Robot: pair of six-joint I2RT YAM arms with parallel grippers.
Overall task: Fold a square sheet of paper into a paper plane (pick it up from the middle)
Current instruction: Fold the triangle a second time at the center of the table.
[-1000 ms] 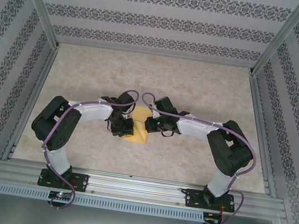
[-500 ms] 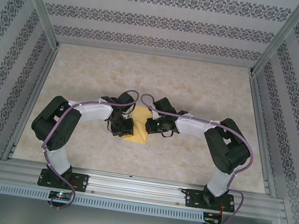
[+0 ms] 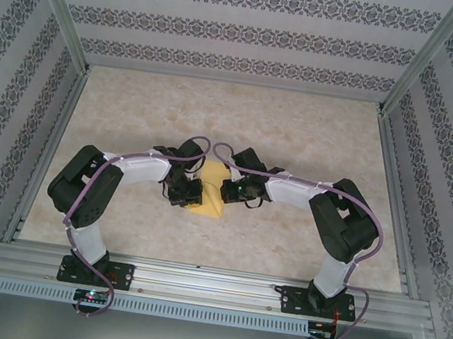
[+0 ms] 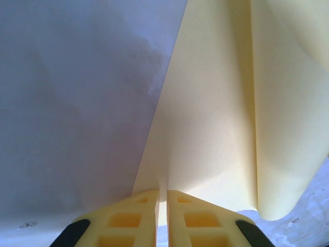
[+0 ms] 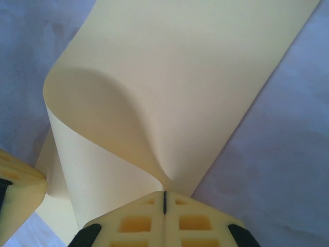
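Note:
The square sheet of paper (image 3: 209,204), plain yellow, lies at the table's middle between both grippers. My left gripper (image 3: 191,192) holds its left side. In the left wrist view the fingers (image 4: 139,216) stand almost together, and the paper (image 4: 216,128) runs into the thin gap of the gripper (image 4: 162,193). My right gripper (image 3: 226,188) is shut on the sheet's right side. In the right wrist view the paper (image 5: 169,77) curls up in a loop and pinches into the closed gripper (image 5: 164,194). The left finger (image 5: 15,190) shows at lower left. There is no paper plane yet.
The marble-patterned table (image 3: 316,140) stretches behind and beside the grippers. Patterned walls and metal frame posts (image 3: 62,17) enclose it on three sides. A metal rail (image 3: 209,286) with both arm bases runs along the near edge.
The right arm's elbow has drawn slightly inward and back. Both grippers stay closed on the paper at the same spot.

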